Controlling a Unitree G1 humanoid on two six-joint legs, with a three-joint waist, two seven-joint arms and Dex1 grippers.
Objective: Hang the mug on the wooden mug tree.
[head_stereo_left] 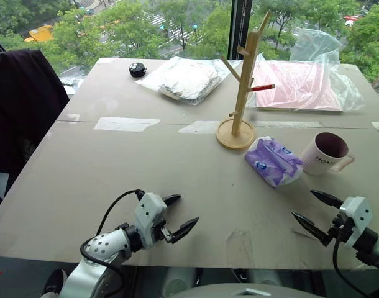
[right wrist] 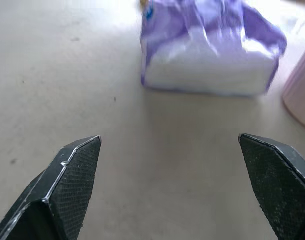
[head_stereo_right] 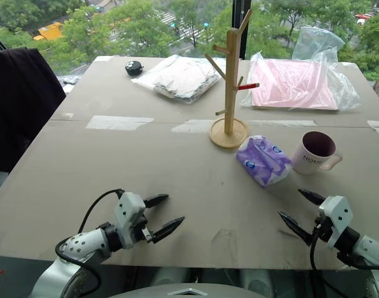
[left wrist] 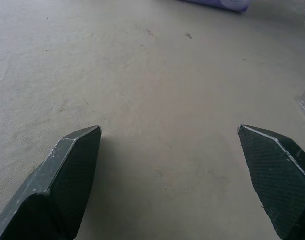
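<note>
Soft, even daylight from the window (head_stereo_left: pixel 177 25) behind the table (head_stereo_left: pixel 146 167) — faint shadows, purple packet (right wrist: pixel 212 50) slightly blurred.

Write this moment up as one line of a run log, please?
stage: before pickup | mug: upright on table, beside purple-white packet | wooden mug tree: pegs bare | left gripper: jaws open, empty | right gripper: jaws open, empty

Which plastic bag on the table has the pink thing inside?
The clear crinkly plastic bag at the far right, behind the wooden mug tree. The other clear bag, farther left, holds something white.
</note>
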